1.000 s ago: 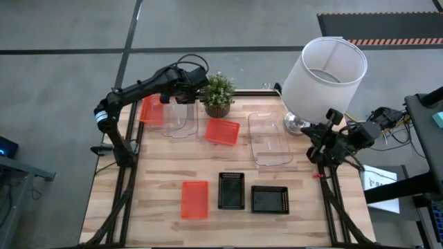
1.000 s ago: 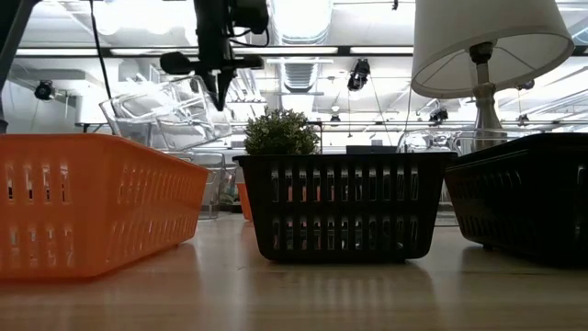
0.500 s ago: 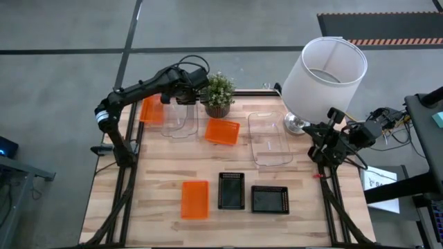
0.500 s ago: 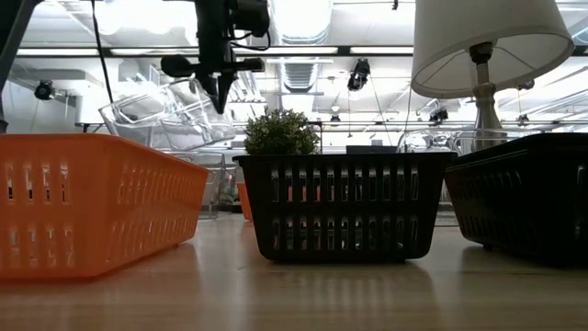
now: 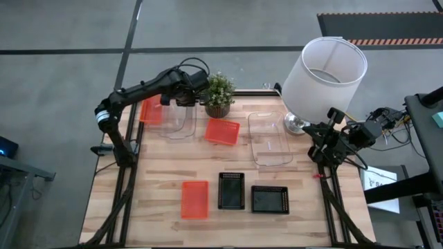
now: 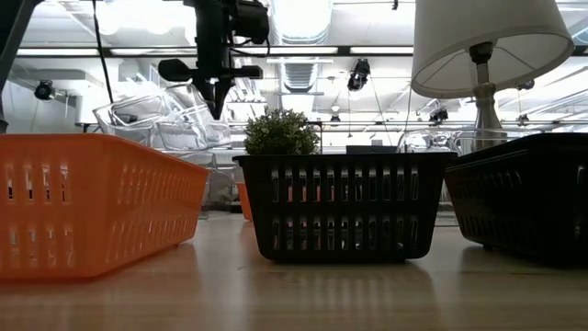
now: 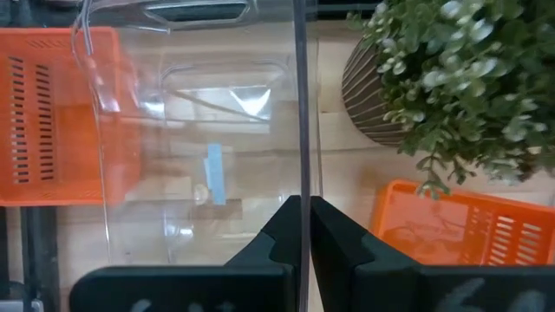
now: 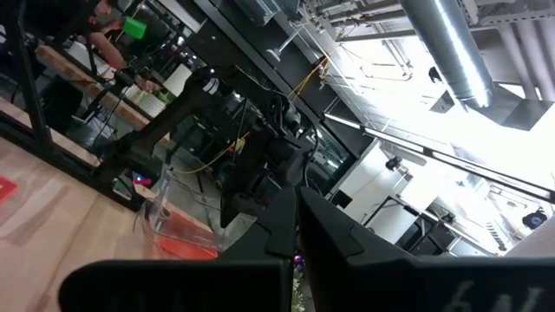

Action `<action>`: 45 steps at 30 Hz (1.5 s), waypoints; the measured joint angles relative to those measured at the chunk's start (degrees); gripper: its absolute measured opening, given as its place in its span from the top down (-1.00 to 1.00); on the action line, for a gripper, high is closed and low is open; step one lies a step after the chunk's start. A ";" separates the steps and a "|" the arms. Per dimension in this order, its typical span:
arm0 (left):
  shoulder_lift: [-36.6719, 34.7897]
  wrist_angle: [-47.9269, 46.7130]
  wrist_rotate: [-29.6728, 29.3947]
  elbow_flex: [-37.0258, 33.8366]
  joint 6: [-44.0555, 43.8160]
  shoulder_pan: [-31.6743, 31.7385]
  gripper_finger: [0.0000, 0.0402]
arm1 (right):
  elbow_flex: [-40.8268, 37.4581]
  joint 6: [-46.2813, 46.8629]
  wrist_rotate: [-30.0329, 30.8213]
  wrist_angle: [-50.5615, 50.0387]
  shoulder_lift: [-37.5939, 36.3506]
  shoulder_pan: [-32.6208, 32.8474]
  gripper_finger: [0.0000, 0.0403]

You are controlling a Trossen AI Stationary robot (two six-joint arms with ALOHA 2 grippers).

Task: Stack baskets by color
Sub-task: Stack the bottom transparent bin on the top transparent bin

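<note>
Your left gripper [image 7: 303,227] has its jaws pinched together on the side wall of a clear basket [image 5: 179,117], which it holds tilted above the table's far left corner, between the potted plant [image 5: 219,93] and a red-orange basket [image 5: 150,109] at the table's left edge. Compared with a second ago, you have swung the clear basket lower and flatter, over a second clear basket [image 6: 213,180] resting beneath it. Your left arm reaches in from the left edge, its wrist bent down over the far edge. Your right gripper [image 5: 320,143], jaws together and holding nothing, waits off the table's right edge beside the lamp [image 5: 324,71]. The third clear basket [image 5: 269,138] lies near the right edge.
</note>
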 joint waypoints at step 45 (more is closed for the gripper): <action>-0.02 7.55 3.27 -7.17 3.10 0.85 1.00 | -0.01 0.20 0.00 -0.33 0.02 -0.02 0.96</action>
